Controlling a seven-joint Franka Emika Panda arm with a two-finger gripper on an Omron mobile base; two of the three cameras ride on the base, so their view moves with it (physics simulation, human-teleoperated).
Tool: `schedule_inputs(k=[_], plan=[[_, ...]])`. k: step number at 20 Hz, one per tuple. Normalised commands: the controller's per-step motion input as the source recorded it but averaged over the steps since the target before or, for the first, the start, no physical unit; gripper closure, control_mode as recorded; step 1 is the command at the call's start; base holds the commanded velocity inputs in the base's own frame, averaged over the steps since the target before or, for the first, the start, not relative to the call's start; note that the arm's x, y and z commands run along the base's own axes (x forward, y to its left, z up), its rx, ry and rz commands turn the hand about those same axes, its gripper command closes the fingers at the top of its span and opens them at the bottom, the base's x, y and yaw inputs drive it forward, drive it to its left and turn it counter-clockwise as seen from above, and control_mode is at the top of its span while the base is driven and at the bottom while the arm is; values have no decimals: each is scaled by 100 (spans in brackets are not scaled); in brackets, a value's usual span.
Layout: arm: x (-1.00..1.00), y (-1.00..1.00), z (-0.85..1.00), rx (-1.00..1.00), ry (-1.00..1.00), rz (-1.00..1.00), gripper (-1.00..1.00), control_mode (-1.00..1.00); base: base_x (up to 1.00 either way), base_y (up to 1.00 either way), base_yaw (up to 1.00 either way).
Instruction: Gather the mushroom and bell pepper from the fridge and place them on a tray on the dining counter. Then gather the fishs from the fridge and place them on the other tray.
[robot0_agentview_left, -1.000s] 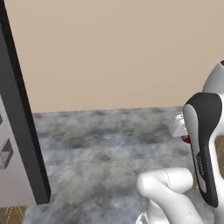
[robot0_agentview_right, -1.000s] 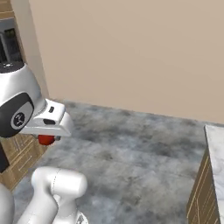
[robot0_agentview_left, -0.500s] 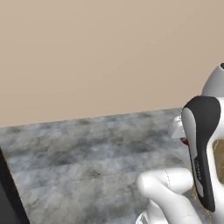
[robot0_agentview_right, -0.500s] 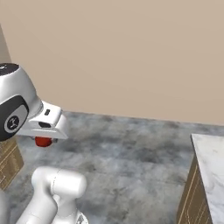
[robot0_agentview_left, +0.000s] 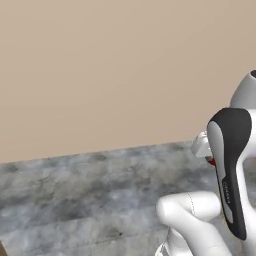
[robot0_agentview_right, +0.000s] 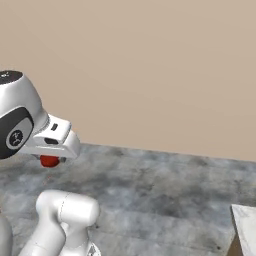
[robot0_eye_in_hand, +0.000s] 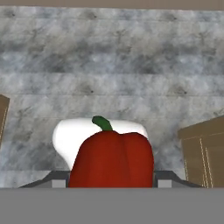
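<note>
Close in the hand view, the gripper (robot0_eye_in_hand: 111, 184) has its fingers clamped on the bell pepper (robot0_eye_in_hand: 112, 158), red with a green stem pointing up. Below lies a grey mottled floor (robot0_eye_in_hand: 131, 78). Farther off, a white-grey counter corner (robot0_agentview_right: 246, 225) sits at the right, and a plain tan wall (robot0_agentview_right: 150, 70) stands behind

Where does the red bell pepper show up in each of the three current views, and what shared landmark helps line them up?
Left base view: a red sliver of the bell pepper at right, behind the dark arm link.
Right base view: bell pepper at left, under the white hand.
Hand view: bell pepper at bottom centre, green stem up, in the pincer.
Shared landmark: the grey mottled floor.
</note>
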Motion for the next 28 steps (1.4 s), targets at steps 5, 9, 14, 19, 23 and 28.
schedule_inputs(k=[5,9,14,19,23,28], plan=[[0,0,0,0,0,0,100,100,100,0,0],[0,0,0,0,0,0,100,100,99,-2,0],[0,0,0,0,0,0,100,100,42,-17,-64],[0,0,0,0,0,0,100,100,38,0,-75],[0,0,0,0,0,0,100,100,39,0,-74],[0,0,0,0,0,0,100,100,35,1,-72]])
